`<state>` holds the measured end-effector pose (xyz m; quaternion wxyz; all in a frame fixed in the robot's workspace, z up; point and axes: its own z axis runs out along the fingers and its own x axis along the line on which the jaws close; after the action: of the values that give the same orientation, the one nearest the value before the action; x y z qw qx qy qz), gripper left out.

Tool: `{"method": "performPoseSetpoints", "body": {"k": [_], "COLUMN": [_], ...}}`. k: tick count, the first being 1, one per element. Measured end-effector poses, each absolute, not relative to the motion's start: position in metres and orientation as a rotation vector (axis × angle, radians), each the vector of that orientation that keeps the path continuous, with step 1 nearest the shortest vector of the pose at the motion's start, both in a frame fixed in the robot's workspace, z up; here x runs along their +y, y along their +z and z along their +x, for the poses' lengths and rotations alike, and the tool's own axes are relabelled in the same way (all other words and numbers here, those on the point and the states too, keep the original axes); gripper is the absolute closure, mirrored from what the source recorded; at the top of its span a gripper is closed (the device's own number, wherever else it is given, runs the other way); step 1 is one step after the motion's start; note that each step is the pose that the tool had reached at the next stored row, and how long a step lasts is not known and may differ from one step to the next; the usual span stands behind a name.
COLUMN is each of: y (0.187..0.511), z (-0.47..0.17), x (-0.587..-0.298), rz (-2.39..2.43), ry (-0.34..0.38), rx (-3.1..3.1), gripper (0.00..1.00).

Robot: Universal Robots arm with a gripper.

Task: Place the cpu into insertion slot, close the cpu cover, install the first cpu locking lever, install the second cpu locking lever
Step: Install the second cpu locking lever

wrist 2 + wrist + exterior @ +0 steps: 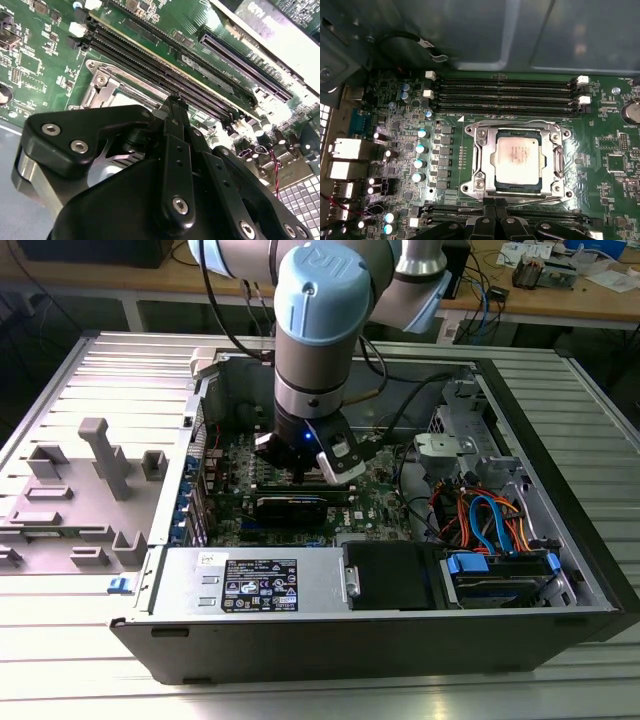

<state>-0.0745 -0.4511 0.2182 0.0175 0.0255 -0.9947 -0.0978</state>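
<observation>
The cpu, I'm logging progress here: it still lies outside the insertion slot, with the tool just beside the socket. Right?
Not quite. In the first wrist view the cpu already sits in the insertion slot, framed by the cpu cover. The tool is indeed beside the socket.

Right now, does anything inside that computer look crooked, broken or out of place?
Nothing stands out. The cpu sits flat and square in the insertion slot, with the cpu cover lying down around it and the gripper close beside.
</observation>
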Motion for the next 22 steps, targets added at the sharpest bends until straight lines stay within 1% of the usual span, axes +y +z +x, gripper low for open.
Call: {"method": "performPoseSetpoints", "body": {"k": [11, 22], "y": [0.212, 0.21], "z": [-0.09, -0.092], "x": [-0.451, -0.451], "rz": [0.11, 0.115], "ry": [-0.306, -0.314], "rx": [-3.087, -3.086], "gripper": [0.89, 0.89]}}
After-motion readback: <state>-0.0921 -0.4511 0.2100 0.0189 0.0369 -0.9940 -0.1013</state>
